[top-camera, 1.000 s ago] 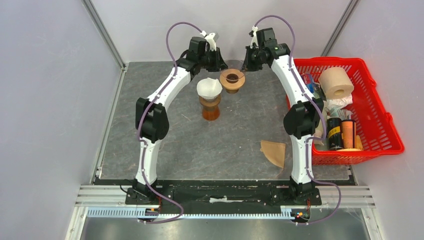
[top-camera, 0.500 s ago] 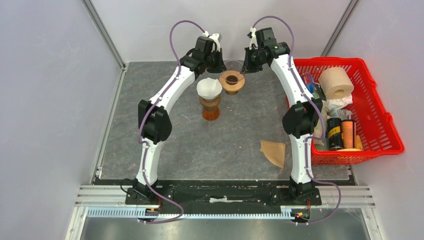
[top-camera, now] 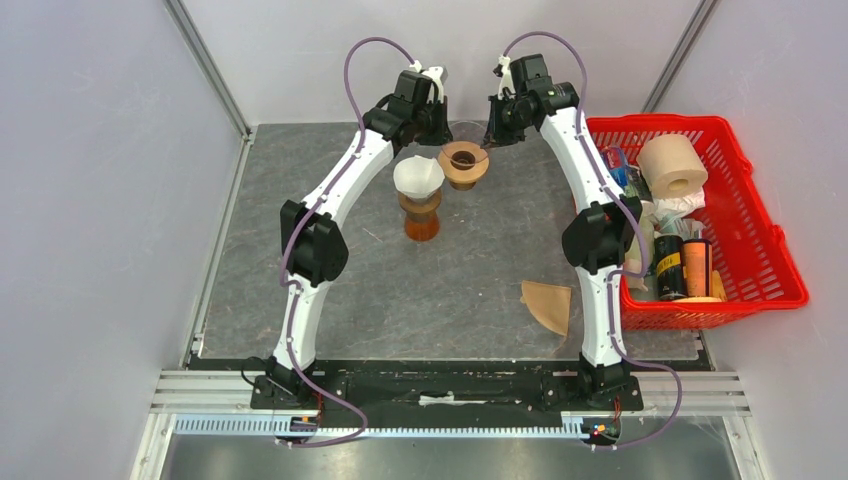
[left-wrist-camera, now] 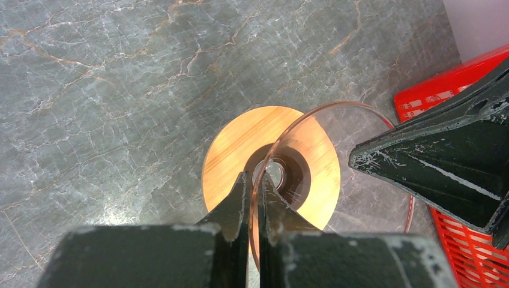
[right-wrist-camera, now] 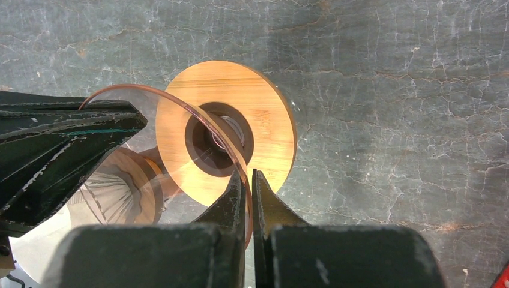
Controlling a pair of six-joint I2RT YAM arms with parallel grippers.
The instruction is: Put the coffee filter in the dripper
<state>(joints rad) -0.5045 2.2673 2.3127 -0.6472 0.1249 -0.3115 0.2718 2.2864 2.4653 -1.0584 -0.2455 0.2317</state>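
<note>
At the far end of the worktop (top-camera: 330,290), both arms reach in over one dripper (top-camera: 463,160) and meet there from opposite sides. To the right, the red basket (top-camera: 740,312) keeps the spare goods off the working area. It holds one paper roll (top-camera: 672,165) and one black and one orange container beside each other, with other bits too jumbled to count.

There are two arms and two hands, and both are busy. The left hand (left-wrist-camera: 254,198) is closed thin on the dripper's clear glass rim, which passes between its fingers. The right hand (right-wrist-camera: 245,198) pinches the rim opposite in the same narrow way. This double hold probably keeps the cone level, mouth up, over its round wooden collar. I cannot tell whether it rests on the worktop or hangs clear.

Just beside it to the left stands one amber vessel (top-camera: 421,218) with a white filter (top-camera: 418,175) already seated in its top.

That makes two filters. The other, a brown filter (top-camera: 549,304), lies flat on the worktop near the right arm's base, well apart from the dripper. The held dripper is empty, so I judge the brown one is meant for it. With both hands occupied, one would have to let go before fetching it.
</note>
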